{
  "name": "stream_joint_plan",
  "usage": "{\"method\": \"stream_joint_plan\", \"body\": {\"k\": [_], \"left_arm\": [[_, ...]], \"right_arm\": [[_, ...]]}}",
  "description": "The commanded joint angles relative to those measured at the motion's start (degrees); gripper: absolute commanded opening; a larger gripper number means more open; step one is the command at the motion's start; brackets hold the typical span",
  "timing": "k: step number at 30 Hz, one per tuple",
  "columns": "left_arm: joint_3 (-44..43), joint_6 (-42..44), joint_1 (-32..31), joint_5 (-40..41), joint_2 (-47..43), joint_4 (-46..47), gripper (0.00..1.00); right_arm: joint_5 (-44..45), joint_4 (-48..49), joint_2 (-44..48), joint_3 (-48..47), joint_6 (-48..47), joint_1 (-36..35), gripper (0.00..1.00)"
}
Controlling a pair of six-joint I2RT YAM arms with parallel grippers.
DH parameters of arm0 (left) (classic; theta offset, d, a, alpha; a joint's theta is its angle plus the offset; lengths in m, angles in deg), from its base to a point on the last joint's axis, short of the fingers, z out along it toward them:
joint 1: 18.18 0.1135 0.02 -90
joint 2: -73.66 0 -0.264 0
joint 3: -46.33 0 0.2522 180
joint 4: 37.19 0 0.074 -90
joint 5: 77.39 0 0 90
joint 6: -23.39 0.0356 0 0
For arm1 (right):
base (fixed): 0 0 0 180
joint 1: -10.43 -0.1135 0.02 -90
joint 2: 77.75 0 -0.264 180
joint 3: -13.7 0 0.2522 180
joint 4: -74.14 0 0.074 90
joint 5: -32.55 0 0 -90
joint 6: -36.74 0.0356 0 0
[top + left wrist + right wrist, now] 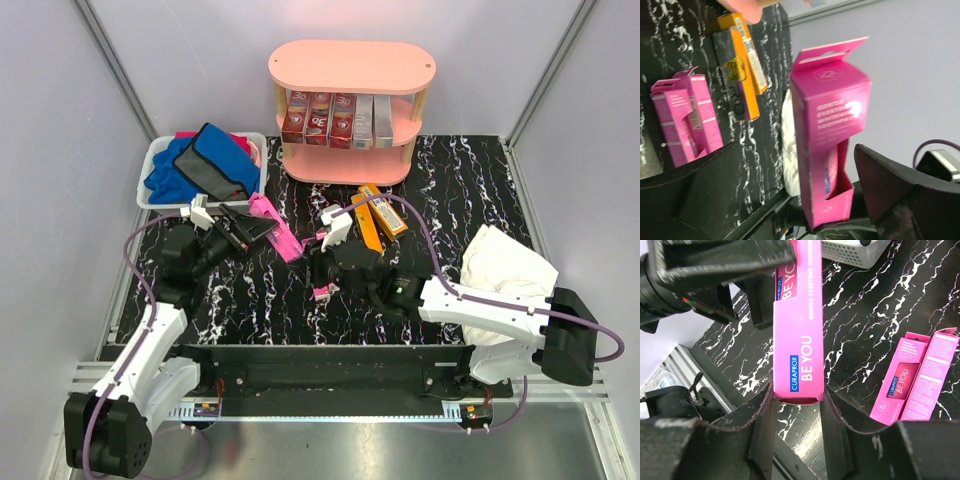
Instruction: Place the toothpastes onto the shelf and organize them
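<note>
Right hand (pixel 797 396) around toothpaste (pixel 798 315), lengthwise outward

My top camera sits above and behind both arm bases and looks down and forward, so from far I get the whole bench (pixel 470 180) up to the shelf (pixel 345 70). The left wrist camera sits close behind the left hand (pixel 797 150) and faces sideways over the bench. The right wrist camera looks down past the right hand (pixel 799 395), very near. Both wrist views share the raised pink box (pixel 800 340) and the pair of pink boxes (pixel 920 375) lying on the bench
</note>
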Motion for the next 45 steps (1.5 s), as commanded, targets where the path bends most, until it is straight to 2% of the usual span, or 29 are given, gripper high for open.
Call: {"method": "stream_joint_plan", "body": {"k": [1,5,8,10,15,20,24,32,40,45], "left_arm": [[-5.0,7.7,0.4,-0.4,-1.9,-9.5,0.99],[-10.0,17.2,0.3,6.0,-5.0,-22.0,0.99],[-11.7,21.4,0.3,10.9,-7.8,-28.6,0.99],[-12.5,22.7,0.3,13.7,-9.7,-31.5,0.99],[-12.3,24.7,0.3,15.8,-12.3,-33.3,0.99],[-11.8,25.6,0.3,15.5,-11.9,-33.4,0.99],[-11.6,26.4,0.3,15.1,-11.6,-33.5,0.99],[-12.1,28.9,0.3,16.3,-12.8,-35.9,0.99],[-10.1,30.8,0.2,17.0,-14.4,-37.8,0.99],[-10.1,32.0,0.2,18.3,-15.7,-39.3,0.99]], "right_arm": [[-1.0,4.3,-0.2,-1.0,1.9,1.2,0.28],[-4.5,5.6,-0.3,1.3,8.1,6.4,0.28],[-10.4,10.1,0.6,6.2,14.8,10.9,0.27],[-16.4,15.8,0.8,10.8,20.3,16.3,0.27],[-27.2,28.0,-1.7,17.7,27.7,25.4,0.25],[-34.3,39.0,-8.0,19.1,33.8,29.6,0.23],[-37.4,44.0,-16.7,15.7,36.8,32.4,0.22],[-40.5,64.4,-36.4,7.7,49.9,37.8,0.19],[-38.7,60.1,-49.3,-9.4,54.1,38.4,0.17],[-34.8,54.7,-54.0,-16.4,56.4,38.7,0.17]]}}
